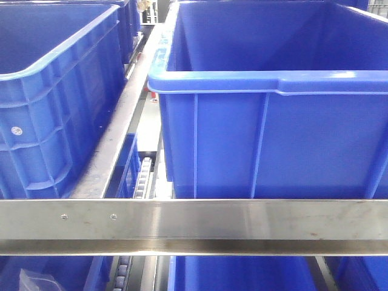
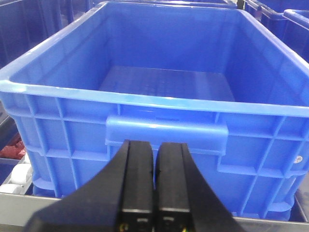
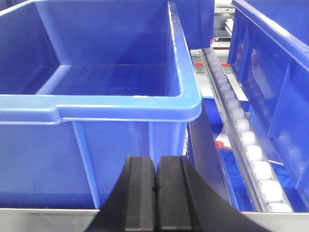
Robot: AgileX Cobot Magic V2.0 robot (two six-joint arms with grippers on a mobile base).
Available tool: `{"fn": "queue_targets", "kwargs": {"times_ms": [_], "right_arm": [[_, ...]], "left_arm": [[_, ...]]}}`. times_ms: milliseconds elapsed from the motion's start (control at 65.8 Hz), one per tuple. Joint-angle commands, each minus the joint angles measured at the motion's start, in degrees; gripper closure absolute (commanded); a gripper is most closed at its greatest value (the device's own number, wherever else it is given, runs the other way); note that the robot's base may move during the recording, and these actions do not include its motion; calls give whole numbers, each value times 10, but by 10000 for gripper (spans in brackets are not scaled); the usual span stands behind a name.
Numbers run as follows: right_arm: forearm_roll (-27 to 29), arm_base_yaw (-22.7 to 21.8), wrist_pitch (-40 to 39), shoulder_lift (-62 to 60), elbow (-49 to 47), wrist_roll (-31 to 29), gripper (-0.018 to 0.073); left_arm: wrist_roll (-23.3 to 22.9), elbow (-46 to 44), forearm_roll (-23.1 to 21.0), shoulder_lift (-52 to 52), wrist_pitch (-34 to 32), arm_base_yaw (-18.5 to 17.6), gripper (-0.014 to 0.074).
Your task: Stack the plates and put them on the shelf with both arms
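Left gripper (image 2: 154, 193) and right gripper (image 3: 155, 198), jaws pressed together, each face a blue crate (image 2: 159, 101) (image 3: 96, 104), apparently empty; roller track (image 3: 246, 140) alongside.

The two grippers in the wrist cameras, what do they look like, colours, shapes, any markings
Both are matte black. The left gripper has two flat, blocky fingers that flare into a wide black base, with small yellowish marks near the bottom edge. The right gripper has the same shape, with stepped ridges along its fingers. No cables or sleeves show.

Left claw (image 2: 154, 193) black, jaws together; right claw (image 3: 155, 198) likewise, holding nothing
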Motion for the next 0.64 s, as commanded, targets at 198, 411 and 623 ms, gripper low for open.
{"fn": "queue_targets", "kwargs": {"times_ms": [198,411,623], "right_arm": [[-1,-3,-50,-11,0,0,503],[-1,-3,-50,-11,0,0,503],[-1,-3,-50,-11,0,0,503]], "left_arm": [[-7,2,0,-13,-50,0,513],[-7,2,0,-13,-50,0,513],[-7,2,0,-13,-50,0,513]]}}
